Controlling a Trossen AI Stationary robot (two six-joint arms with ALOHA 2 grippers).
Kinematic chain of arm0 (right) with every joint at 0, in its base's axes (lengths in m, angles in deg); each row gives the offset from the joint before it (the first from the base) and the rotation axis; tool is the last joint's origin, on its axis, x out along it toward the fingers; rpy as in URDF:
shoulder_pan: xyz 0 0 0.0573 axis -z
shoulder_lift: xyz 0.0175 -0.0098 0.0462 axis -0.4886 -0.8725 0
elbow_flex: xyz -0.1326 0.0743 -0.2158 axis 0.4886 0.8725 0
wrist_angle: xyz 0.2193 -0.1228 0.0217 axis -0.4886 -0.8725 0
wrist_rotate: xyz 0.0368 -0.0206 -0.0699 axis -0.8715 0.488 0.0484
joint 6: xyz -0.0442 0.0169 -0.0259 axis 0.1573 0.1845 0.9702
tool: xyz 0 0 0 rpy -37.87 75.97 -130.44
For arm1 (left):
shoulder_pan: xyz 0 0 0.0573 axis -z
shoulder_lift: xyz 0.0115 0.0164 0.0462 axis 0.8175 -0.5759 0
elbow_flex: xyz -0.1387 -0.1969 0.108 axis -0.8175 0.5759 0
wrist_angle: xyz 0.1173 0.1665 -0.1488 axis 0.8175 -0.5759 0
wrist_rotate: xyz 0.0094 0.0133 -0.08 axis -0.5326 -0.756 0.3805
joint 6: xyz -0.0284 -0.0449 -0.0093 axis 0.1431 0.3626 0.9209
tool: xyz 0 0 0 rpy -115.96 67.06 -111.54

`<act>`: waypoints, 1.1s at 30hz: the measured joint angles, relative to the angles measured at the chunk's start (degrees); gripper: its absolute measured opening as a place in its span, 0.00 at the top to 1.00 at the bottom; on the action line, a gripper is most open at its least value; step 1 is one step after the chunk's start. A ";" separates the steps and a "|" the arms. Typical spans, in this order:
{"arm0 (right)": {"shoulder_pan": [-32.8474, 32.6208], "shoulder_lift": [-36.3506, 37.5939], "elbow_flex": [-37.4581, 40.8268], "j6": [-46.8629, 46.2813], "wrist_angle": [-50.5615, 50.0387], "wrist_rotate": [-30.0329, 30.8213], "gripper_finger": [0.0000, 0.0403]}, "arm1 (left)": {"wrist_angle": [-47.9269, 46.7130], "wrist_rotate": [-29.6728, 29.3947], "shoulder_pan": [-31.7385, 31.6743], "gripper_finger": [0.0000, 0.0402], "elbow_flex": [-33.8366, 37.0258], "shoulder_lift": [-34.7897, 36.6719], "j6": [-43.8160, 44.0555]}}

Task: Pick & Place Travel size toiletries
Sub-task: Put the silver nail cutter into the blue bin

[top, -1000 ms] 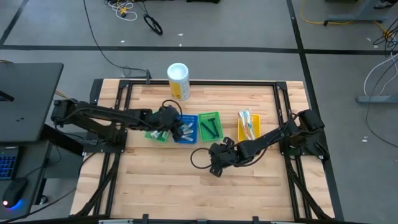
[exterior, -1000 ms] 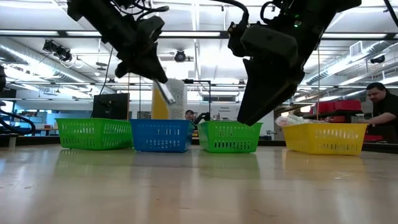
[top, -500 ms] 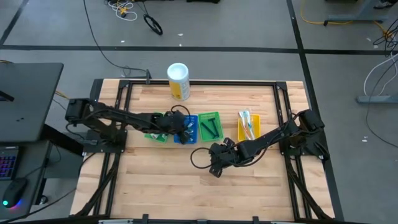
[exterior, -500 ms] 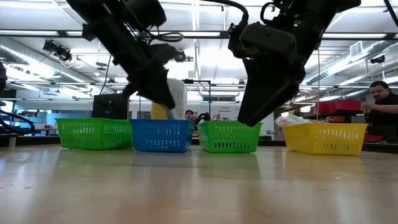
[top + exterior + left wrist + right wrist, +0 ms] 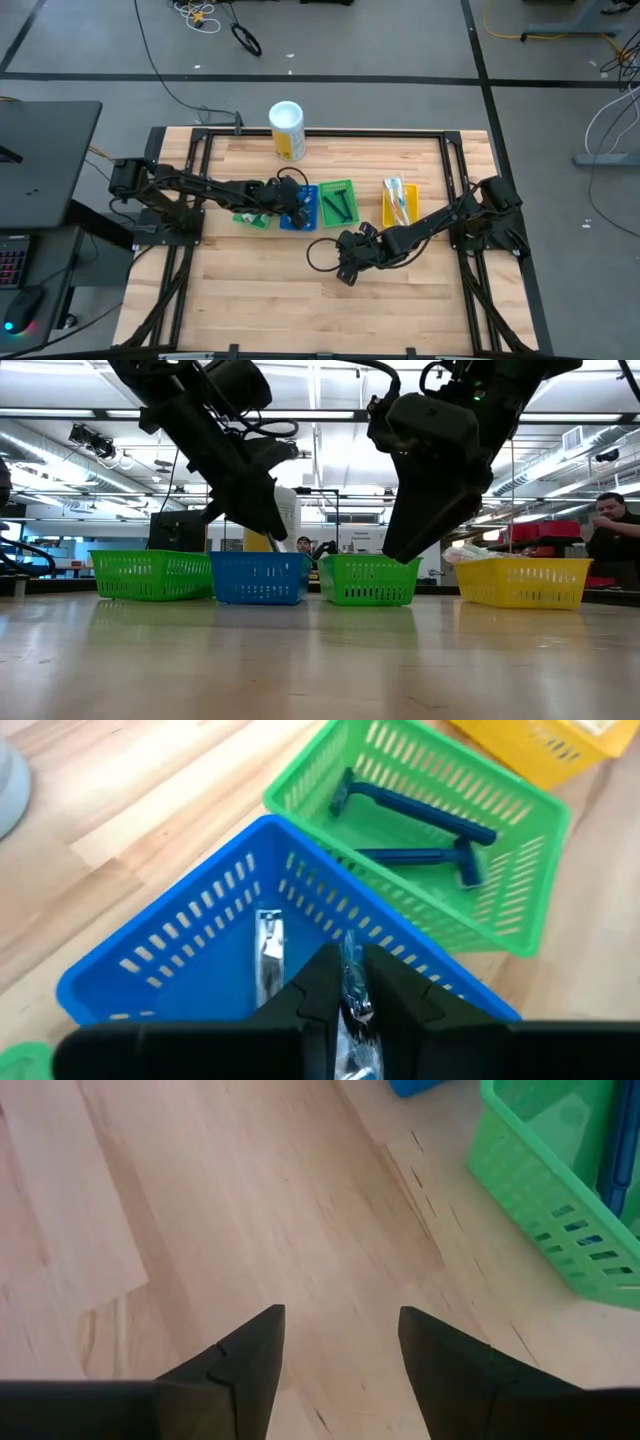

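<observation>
My left gripper hangs over the blue tray, shut on a small silvery-white tube. A second silvery tube lies flat on that tray's floor. Two dark blue razors lie in the green tray beside it. Pale toothbrushes lie in the yellow tray. My right gripper is open above bare wood near the table's middle, touching nothing. My left gripper pinches the silvery-white tube between its two fingers; the tube's crimped end sticks out past the fingertips. The fingers point down, slanting toward the table's right. The tube is lifted clear, over the blue tray's inside.
Another green tray stands left of the blue one, with small items in it. A tall white-and-yellow canister stands at the far edge. The near half of the wooden table is bare. A person shows beyond the table.
My left gripper has carried the silvery tube slightly toward the table's right, over the blue tray, and has come down toward the blue tray's rim. It has stayed shut on the tube.
</observation>
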 joint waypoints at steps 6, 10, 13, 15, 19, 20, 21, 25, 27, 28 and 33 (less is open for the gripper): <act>0.00 0.00 0.00 0.00 -0.01 0.00 0.49 | -0.24 -0.71 0.00 0.91 0.00 -0.38 -1.05; 0.00 0.00 0.00 0.00 0.20 0.00 0.49 | -0.28 -0.47 -0.33 0.89 0.00 -0.49 -1.22; 0.00 0.00 0.00 0.00 0.23 0.00 0.49 | -0.36 -0.51 -0.57 0.87 0.00 -0.49 -1.55; 0.00 0.00 0.00 0.00 0.25 0.00 0.49 | 0.04 -0.53 -0.59 0.86 0.00 -0.49 -2.87; 0.00 0.00 0.00 0.00 0.25 -0.02 0.49 | 0.00 0.83 -0.54 0.86 0.00 -0.49 -3.61; 0.00 0.00 0.00 0.00 0.25 0.00 0.49 | 0.01 1.13 -0.52 0.86 0.00 -0.49 -3.59; 0.00 0.00 0.00 0.00 0.25 0.00 0.49 | 0.02 1.12 -0.52 0.86 0.00 -0.49 -3.57; 0.00 0.00 0.00 0.00 0.25 -0.01 0.49 | 0.00 1.09 -0.74 0.86 0.00 -0.49 -4.10; 0.00 0.00 0.00 0.00 0.25 -0.02 0.49 | 0.02 1.07 -0.74 0.86 0.00 -0.58 -4.10; 0.00 0.00 0.00 0.00 0.25 -0.03 0.49 | 0.23 1.01 -0.74 0.85 0.00 -0.88 -4.22; 0.00 -0.02 0.00 0.00 0.32 -0.06 0.49 | 1.94 1.12 -0.74 0.85 -0.17 -3.35 -4.23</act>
